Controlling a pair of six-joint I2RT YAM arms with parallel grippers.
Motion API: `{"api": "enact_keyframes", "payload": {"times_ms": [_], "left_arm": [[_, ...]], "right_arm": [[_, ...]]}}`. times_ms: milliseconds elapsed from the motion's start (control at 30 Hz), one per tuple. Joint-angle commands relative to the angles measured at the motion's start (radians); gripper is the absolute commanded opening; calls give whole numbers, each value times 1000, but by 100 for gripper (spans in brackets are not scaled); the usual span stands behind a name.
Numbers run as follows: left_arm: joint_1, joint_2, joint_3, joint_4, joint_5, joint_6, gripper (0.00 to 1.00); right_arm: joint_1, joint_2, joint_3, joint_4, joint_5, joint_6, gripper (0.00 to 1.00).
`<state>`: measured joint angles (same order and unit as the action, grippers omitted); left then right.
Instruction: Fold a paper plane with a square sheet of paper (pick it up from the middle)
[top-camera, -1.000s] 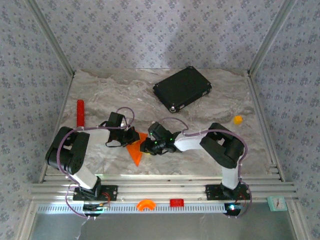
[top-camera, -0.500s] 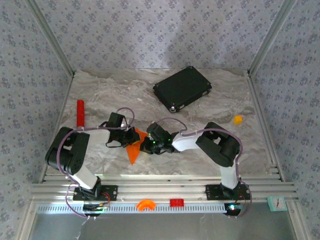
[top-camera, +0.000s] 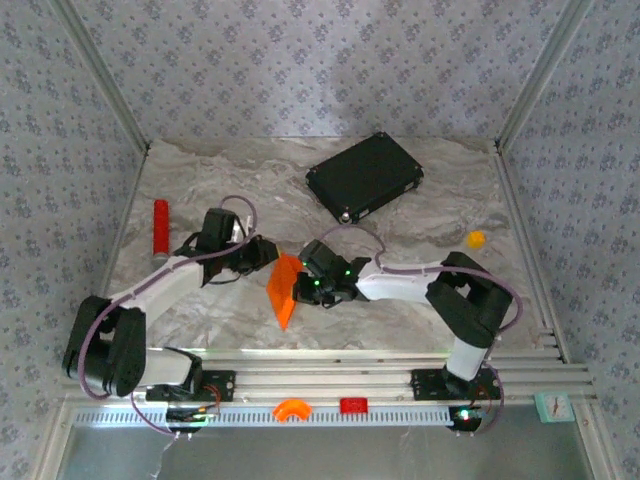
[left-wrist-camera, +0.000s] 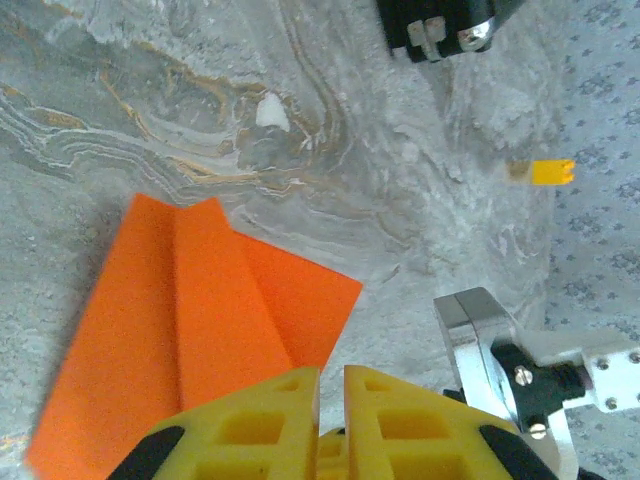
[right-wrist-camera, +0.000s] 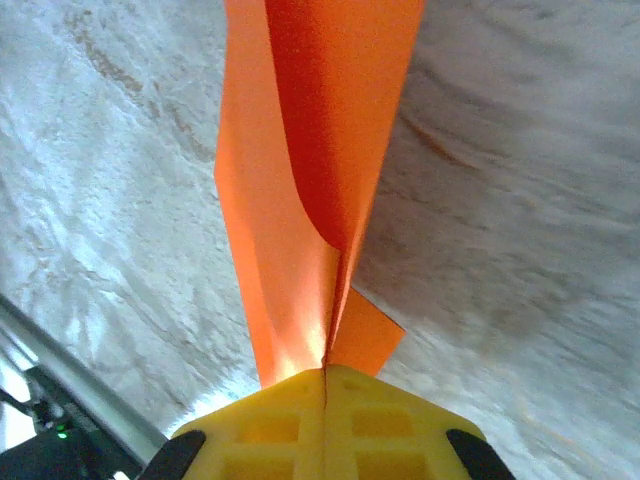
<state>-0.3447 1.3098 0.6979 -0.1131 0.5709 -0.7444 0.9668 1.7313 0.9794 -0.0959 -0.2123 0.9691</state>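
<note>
Paper plane (right-wrist-camera: 300, 130) was pinched at its fold in the right claw (right-wrist-camera: 325, 376), jaws tight; left claw (left-wrist-camera: 332, 385) stood narrowly parted, plane just ahead of it.

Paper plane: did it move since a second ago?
Yes. The paper plane, pinched in the right gripper, shifted slightly right, farther from the red cylinder.

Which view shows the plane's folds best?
Left wrist: the plane faces the camera, with its layers and lengthwise creases plain. Right wrist looks along its fold, where it is pinched in the right hand. From top external it is a small orange wedge.
</note>
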Motion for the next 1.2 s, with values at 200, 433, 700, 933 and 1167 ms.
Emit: {"api": "enact_keyframes", "payload": {"times_ms": [200, 433, 700, 933, 1167], "left_arm": [[34, -71, 14, -77, -15, 12, 17], [39, -96, 3, -81, -22, 4, 18], [71, -130, -30, -94, -23, 10, 18], [119, -146, -24, -149, -70, 16, 18], [282, -214, -43, -266, -114, 14, 18]], "right_arm": [[-31, -107, 85, -415, 131, -172, 0], [-50, -130, 141, -593, 198, -207, 0], [-46, -79, 347, -954, 468, -241, 0], [7, 146, 615, -1366, 696, -241, 0], [118, 481, 939, -1397, 648, -291, 0]]}}
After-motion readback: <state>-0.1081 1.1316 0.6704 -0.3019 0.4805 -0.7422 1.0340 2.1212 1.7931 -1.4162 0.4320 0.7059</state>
